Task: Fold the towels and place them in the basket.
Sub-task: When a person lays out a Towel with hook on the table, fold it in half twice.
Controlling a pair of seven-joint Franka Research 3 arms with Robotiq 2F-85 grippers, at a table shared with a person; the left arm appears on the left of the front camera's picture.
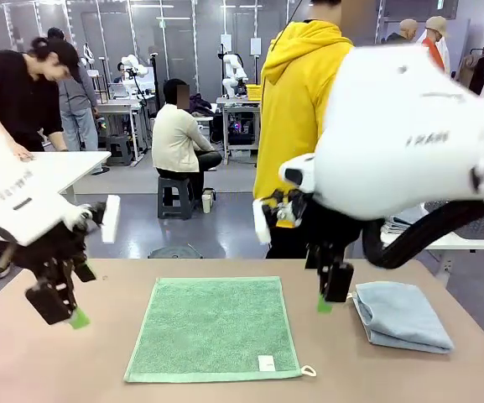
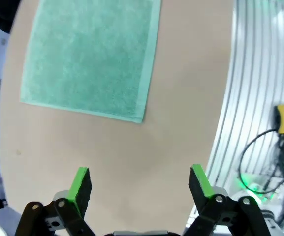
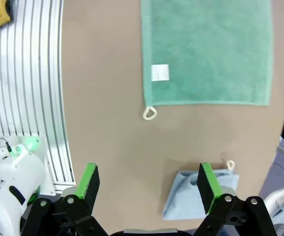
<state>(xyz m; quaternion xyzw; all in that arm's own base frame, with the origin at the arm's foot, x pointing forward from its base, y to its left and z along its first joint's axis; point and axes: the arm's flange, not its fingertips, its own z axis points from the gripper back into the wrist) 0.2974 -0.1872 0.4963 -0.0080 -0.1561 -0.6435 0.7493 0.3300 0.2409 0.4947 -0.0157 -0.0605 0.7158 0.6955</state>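
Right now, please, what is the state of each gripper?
Left gripper: open, holding nothing.
Right gripper: open, holding nothing.

spread towel [image 1: 212,327]: laid flat mid-table [image 1: 23,361]
folded towel [image 1: 403,315]: set right of the spread towel, apart from it
left gripper [image 1: 65,304]: held above the table, left of the spread towel
right gripper [image 1: 332,294]: held above the gap between the towels
person [image 1: 296,109]: stood behind the far edge

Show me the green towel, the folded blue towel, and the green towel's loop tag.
green towel [image 1: 214,327], front view, middle of its flat, spread surface.
blue towel [image 1: 403,315], front view, top of the folded bundle.
loop tag [image 3: 149,113], right wrist view, the white loop at the green towel's corner.
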